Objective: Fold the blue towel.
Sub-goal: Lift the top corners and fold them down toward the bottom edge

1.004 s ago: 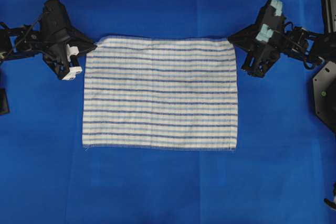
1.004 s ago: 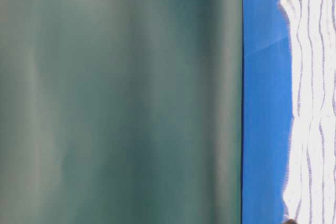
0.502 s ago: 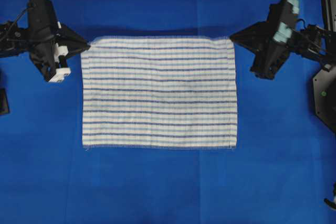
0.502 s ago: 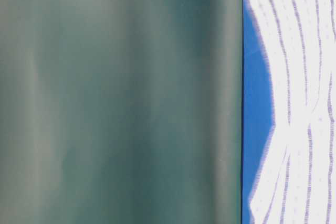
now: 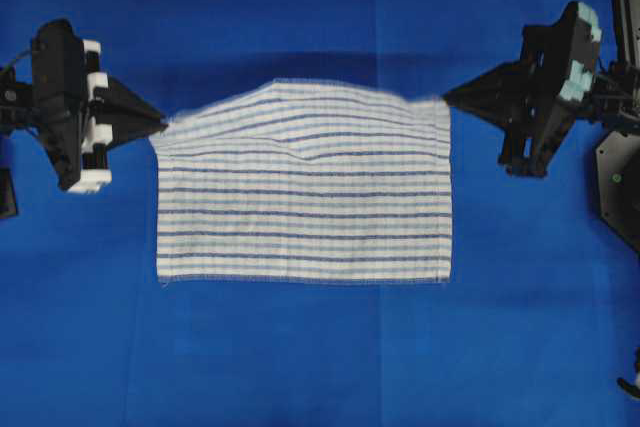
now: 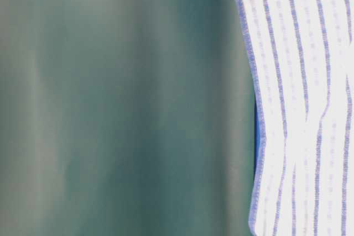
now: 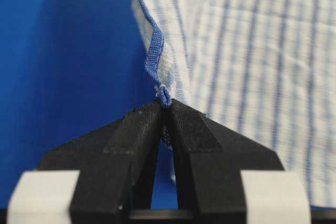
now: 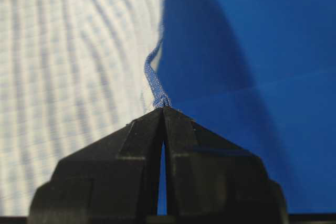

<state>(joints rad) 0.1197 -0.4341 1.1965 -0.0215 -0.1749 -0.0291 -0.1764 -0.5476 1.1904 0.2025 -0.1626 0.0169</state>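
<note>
Blue table cover (image 5: 300,357) under striped towel (image 5: 305,207)

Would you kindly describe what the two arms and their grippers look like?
Both arms are black. The left gripper has tapering, wedge-shaped black fingers with white blocks behind them. The right gripper has matching black fingers but pale teal blocks. Thin black cables run along both arms.

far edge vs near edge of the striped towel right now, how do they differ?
The far edge of the blue towel is raised off the table covering and bows in the middle; the near edge lies flat and straight. The far corners are pinched, one by the left gripper, one by the right gripper; the near corners are free. Both edges are hemmed.
</note>
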